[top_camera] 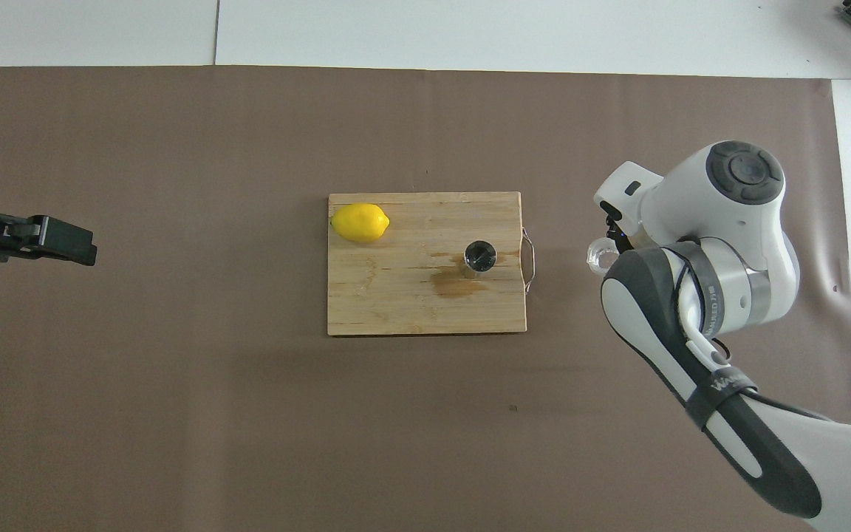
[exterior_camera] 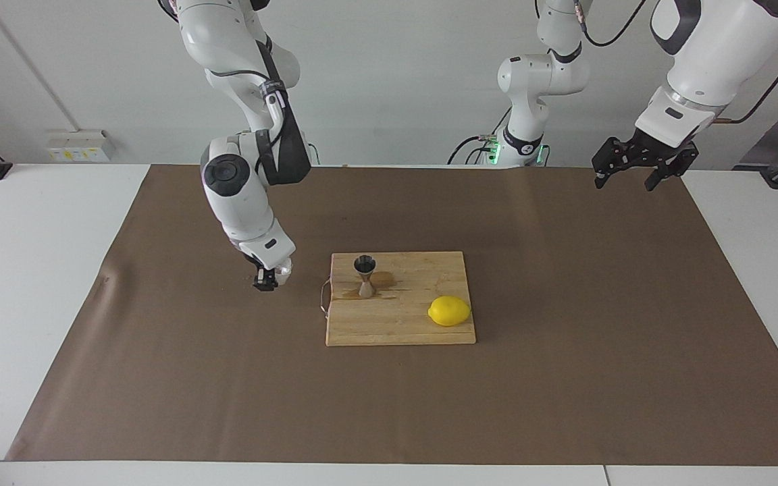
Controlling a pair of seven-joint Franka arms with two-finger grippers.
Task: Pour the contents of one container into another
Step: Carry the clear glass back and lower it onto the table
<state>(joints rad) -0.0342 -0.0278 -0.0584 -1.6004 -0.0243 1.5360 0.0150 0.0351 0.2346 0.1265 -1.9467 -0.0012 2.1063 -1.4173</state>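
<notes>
**Inspector:** Position of the glass cup relative to the right gripper?

**Assistant:** The glass cup (exterior_camera: 283, 271) sits between the fingers of the right gripper (exterior_camera: 269, 279), which is clamped on it. Cup and gripper are low over the brown mat (exterior_camera: 159, 378), just off the handle end of the cutting board (exterior_camera: 402, 324), toward the right arm's end of the table. From overhead, the cup (top_camera: 603, 256) shows at the edge of the wrist housing. Whether it touches the mat cannot be told.

**Inspector:** The jigger?

**Assistant:** The steel jigger (exterior_camera: 365, 275) stands upright on the board, near the end with the wire handle (exterior_camera: 323, 297), on a dark wet-looking stain (top_camera: 455, 282). It is apart from the cup. A lemon (exterior_camera: 449, 311) lies on the board toward the left arm's end.

**Inspector:** Any legible markings?

**Assistant:** A dark band on the right forearm carries white lettering; it cannot be read with confidence.

**Inspector:** Arm poses?

**Assistant:** The right arm comes down from above, forearm sloping toward the board, gripper pointing down. The left arm waits, with the left gripper (exterior_camera: 622, 177) raised over the mat's edge at its own end, jaws spread wide and holding nothing.
</notes>
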